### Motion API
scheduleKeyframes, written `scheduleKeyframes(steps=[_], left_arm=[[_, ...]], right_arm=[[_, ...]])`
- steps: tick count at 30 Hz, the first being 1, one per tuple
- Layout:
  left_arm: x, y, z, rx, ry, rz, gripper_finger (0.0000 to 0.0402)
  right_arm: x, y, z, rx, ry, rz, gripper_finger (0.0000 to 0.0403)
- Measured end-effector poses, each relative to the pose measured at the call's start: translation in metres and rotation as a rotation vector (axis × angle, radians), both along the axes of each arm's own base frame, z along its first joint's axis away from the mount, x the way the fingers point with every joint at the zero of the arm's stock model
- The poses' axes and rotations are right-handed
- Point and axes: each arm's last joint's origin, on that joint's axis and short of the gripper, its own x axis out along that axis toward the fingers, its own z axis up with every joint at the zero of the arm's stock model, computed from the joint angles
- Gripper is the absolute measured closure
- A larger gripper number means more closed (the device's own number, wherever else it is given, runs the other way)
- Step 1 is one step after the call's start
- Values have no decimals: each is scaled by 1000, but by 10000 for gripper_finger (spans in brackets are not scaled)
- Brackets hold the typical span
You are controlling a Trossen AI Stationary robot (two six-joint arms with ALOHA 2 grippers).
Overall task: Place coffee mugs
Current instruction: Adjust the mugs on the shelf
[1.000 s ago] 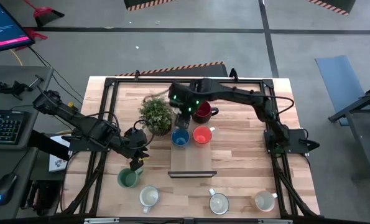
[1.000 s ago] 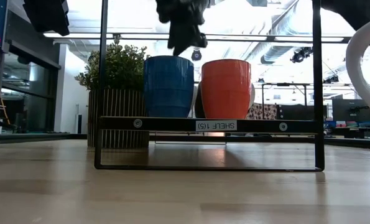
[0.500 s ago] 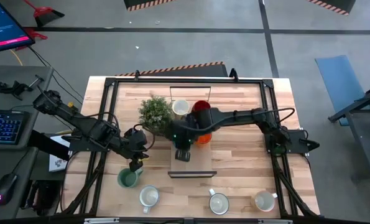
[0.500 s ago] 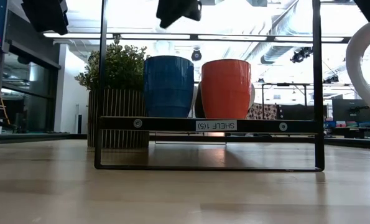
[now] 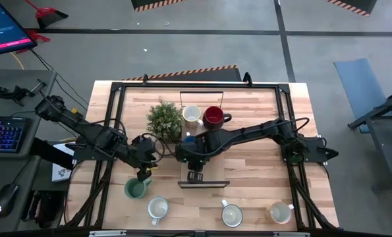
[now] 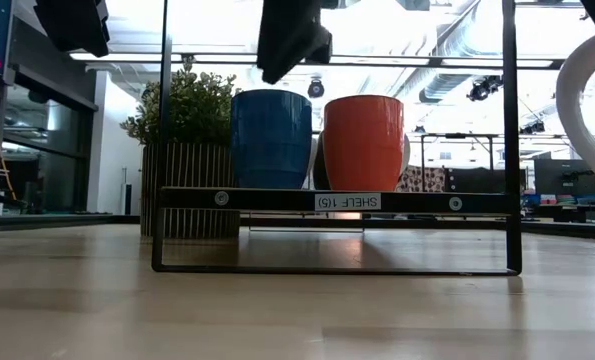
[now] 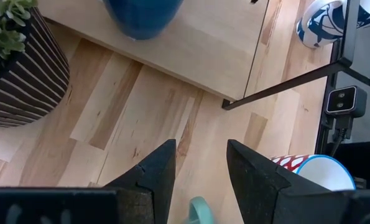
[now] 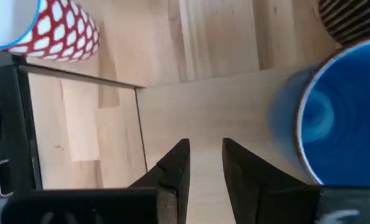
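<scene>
Right arm's jaws [image 5: 196, 175], narrow and empty, have pulled back from the shelved blue mug [image 8: 334, 118]; several mugs remain unplaced.

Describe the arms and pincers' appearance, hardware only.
Both arms are dark, near-black, jointed links with black cables along them. The left pincer has two wedge-shaped matte black fingers; the right pincer has the same, with a small notch on one finger. A yellow mark is visible at the left pincer.
</scene>
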Motion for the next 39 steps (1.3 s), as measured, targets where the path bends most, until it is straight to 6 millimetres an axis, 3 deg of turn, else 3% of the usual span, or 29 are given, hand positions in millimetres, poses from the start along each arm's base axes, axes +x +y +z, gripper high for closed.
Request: scheduleKeyframes(steps=[8,39], left_arm=[[0,0,0,0,0,0,268],[0,0,0,0,-1,0,268]], right_arm=[[1,-6,-11,-15,18,-13,330],[6,-47,-11,-47,23,-59,330]])
